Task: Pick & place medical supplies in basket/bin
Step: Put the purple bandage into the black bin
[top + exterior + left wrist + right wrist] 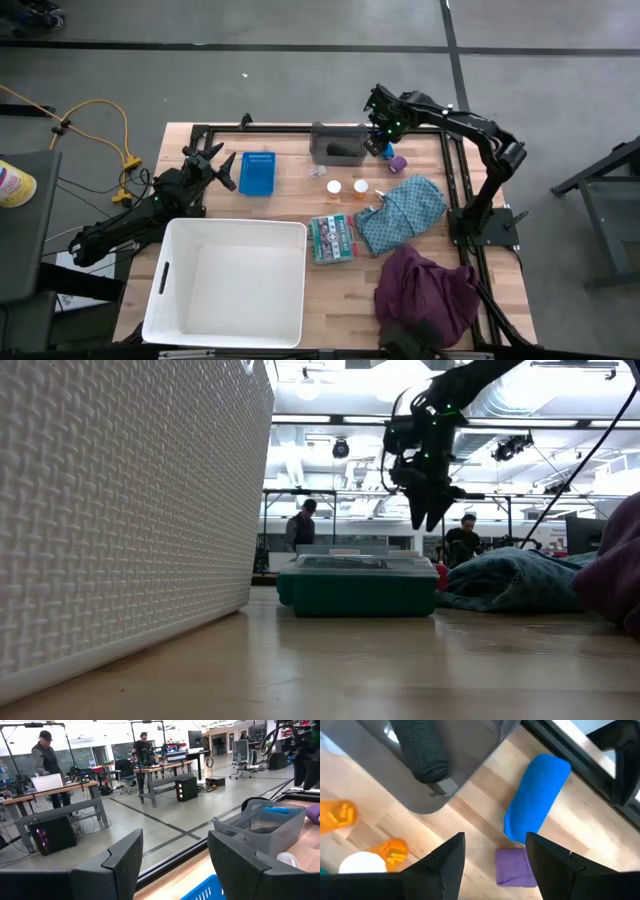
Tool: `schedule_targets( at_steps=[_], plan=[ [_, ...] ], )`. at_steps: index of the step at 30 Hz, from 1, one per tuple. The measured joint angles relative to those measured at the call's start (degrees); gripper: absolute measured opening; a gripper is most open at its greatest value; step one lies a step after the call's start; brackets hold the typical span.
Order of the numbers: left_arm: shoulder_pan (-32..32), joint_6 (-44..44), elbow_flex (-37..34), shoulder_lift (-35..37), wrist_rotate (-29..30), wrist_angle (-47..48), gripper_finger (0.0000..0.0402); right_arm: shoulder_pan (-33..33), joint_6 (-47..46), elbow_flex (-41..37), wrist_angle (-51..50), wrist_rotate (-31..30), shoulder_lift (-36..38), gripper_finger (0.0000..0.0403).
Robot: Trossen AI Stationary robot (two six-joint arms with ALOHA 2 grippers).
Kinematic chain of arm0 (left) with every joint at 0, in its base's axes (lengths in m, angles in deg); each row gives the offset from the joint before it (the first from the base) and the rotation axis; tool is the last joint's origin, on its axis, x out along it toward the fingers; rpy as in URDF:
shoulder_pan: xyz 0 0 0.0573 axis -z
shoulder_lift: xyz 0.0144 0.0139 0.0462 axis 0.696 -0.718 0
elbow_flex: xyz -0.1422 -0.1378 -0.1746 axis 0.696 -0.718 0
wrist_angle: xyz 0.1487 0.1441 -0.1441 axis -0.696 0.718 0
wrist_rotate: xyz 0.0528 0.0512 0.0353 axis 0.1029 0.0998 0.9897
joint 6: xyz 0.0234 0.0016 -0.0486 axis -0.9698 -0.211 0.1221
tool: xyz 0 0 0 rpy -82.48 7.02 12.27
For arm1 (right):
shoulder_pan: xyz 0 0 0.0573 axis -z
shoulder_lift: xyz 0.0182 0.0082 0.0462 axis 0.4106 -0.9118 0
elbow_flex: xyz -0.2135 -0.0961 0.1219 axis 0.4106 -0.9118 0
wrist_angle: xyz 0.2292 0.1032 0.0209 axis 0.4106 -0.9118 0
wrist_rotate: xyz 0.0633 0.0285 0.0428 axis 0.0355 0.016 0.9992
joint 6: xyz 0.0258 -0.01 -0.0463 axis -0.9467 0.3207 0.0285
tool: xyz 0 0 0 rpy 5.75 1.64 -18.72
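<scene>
While the left gripper point(212, 160) waits open at nine o'clock beside the white bin point(228, 283), the right gripper point(381, 140) hovers unclenched, grasping nothing, at one o'clock above the blue roll point(536, 795), whose long axis runs diagonally across the worktop point(290, 205), purple roll point(514, 866) touching its end.

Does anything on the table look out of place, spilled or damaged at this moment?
Nothing looks spilled or damaged. The maroon cloth lies crumpled at the table's near edge and seems to hang over it a little. The white basket is empty. The open right gripper hovers above the blue roll and purple roll.
</scene>
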State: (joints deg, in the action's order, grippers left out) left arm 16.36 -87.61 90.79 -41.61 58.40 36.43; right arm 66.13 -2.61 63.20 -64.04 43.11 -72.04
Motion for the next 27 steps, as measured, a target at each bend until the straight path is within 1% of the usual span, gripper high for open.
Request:
schedule_targets(
  at_steps=[4,7,10,17,21,27],
  plan=[
    [0.02,-0.01,0.00,-0.01,0.00,0.02,0.0216,0.36,-0.89,0.00,-3.19,-0.74,0.80,0.0197],
    [0.01,-0.01,0.00,-0.01,0.02,0.01,0.0216,0.61,-2.00,-0.30,-5.64,-3.07,1.20,0.0197],
    [0.00,0.00,0.00,-0.01,0.01,0.02,0.0216,0.48,-2.59,-2.19,-5.83,-4.72,1.99,0.0197],
    [0.01,-0.01,0.00,0.01,0.02,0.01,0.0216,0.50,-5.26,-10.43,-2.26,-4.31,6.31,0.0197],
    [0.01,-0.01,0.00,-0.01,0.01,0.02,0.0216,0.50,-5.54,-15.35,1.39,-4.16,9.81,0.0197],
    [0.01,-0.01,0.00,-0.01,0.01,0.01,0.0216,0.50,-5.54,-21.87,6.23,-2.08,13.99,0.0197]
  ],
)
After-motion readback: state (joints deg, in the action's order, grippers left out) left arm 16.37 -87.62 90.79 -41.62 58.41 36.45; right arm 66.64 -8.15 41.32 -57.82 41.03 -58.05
